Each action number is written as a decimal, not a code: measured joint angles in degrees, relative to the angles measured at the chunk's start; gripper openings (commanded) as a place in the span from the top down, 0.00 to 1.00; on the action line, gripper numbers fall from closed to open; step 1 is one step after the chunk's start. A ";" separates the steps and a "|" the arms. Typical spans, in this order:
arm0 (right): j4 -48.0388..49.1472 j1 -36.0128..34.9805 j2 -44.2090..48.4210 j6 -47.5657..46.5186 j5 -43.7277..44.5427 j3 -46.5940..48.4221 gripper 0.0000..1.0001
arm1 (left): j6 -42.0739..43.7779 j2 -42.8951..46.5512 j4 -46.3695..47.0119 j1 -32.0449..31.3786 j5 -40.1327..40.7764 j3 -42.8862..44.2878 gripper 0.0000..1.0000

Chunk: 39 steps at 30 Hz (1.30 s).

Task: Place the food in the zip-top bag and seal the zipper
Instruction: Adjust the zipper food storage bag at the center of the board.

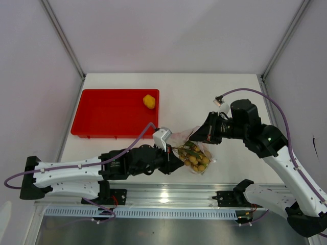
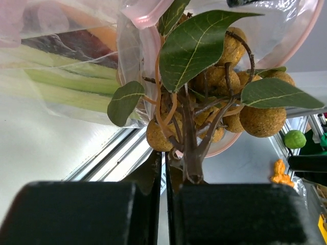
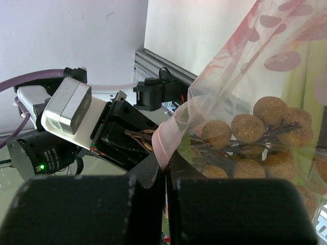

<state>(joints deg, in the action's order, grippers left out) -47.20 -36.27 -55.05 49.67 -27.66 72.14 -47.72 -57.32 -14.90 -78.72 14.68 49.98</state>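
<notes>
The bunch of tan berries [image 1: 194, 158] lies with its long axis running left to right across the bench [image 1: 214, 97]. Its bare woody stem points back at the left end effector [image 2: 164, 171], and the fruit and green leaves lead into the mouth of the zip-top bag [image 1: 180, 137]. The left end effector is shut beside that stem, with nothing between its two fingers.

The bag sits at the middle of the bench, near the front rail and between the two arms. Its mouth faces the left arm. Through the clear plastic, the green-white stalks [image 2: 61, 84] lie lengthwise along the bag. The purple-brown sweet potato [image 2: 61, 45] and an orange piece [image 2: 102, 34] lie beside them.

The left arm goes out left from its base to a sharply bent elbow, then its forearm comes back right toward the centre, with the wrist level. The right arm rises from its base at the right and bends at a high elbow. Its forearm reaches in leftward, down to the bag's upper edge.

The right end effector [image 3: 166, 171] is closed, pinching the pink zipper [image 3: 162, 139] strip at the mouth and holding that edge up.

The small yellow fruit [image 1: 148, 101] rests in the far right corner of the red tray [image 1: 102, 112], well apart from the bag.
</notes>
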 measured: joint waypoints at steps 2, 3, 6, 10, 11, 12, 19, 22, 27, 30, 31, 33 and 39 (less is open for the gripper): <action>-0.02 -0.04 0.00 0.11 0.11 0.00 1.00 | 0.00 -0.39 0.15 0.00 -0.48 0.00 0.94; -0.02 -0.04 0.00 0.20 0.20 0.00 1.00 | 0.00 -0.46 0.24 0.02 -0.72 0.00 0.93; 0.00 -0.04 0.00 0.26 0.26 0.00 1.00 | -0.04 -0.46 0.57 0.04 -1.46 0.00 0.92; 0.02 -0.04 0.00 0.28 0.26 0.00 1.00 | -0.04 -0.15 1.55 0.04 -1.68 -0.33 0.76; 0.02 -0.04 0.00 0.28 0.26 0.00 1.00 | 0.20 0.04 1.81 0.04 -1.70 -0.55 0.69; 0.02 -0.04 0.00 0.28 0.26 0.00 1.00 | 0.17 0.24 2.14 0.04 -1.90 -0.74 0.61; 0.42 -0.70 0.00 0.98 0.37 0.00 1.00 | -0.96 0.44 2.47 0.07 -1.16 -0.90 0.49; 0.44 -1.14 0.00 1.16 0.61 0.00 1.00 | -1.62 0.44 2.10 0.07 0.28 -0.90 0.57; 0.94 -1.90 0.00 1.36 1.44 -0.02 1.00 | -1.86 0.28 1.99 0.07 1.84 -0.87 0.92; 1.68 -2.12 0.07 1.66 1.77 -0.02 1.00 | -1.36 -0.39 2.21 0.11 1.86 -0.87 0.97; 1.84 -2.19 0.11 1.70 1.79 -0.02 1.00 | -1.29 -0.63 2.40 0.11 1.84 -0.87 0.96; 1.86 -2.21 0.22 1.73 1.90 -0.02 1.00 | -1.25 -0.83 2.80 0.11 1.64 -0.90 0.95; 1.86 -2.25 0.33 1.73 1.99 -0.07 1.00 | -1.31 0.42 3.78 0.11 1.53 -1.92 0.97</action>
<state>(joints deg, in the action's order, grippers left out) -45.34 -38.52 -54.72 51.40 -25.67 72.07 -49.04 -56.90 -11.11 -78.61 16.21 48.05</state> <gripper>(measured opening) 0.002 0.039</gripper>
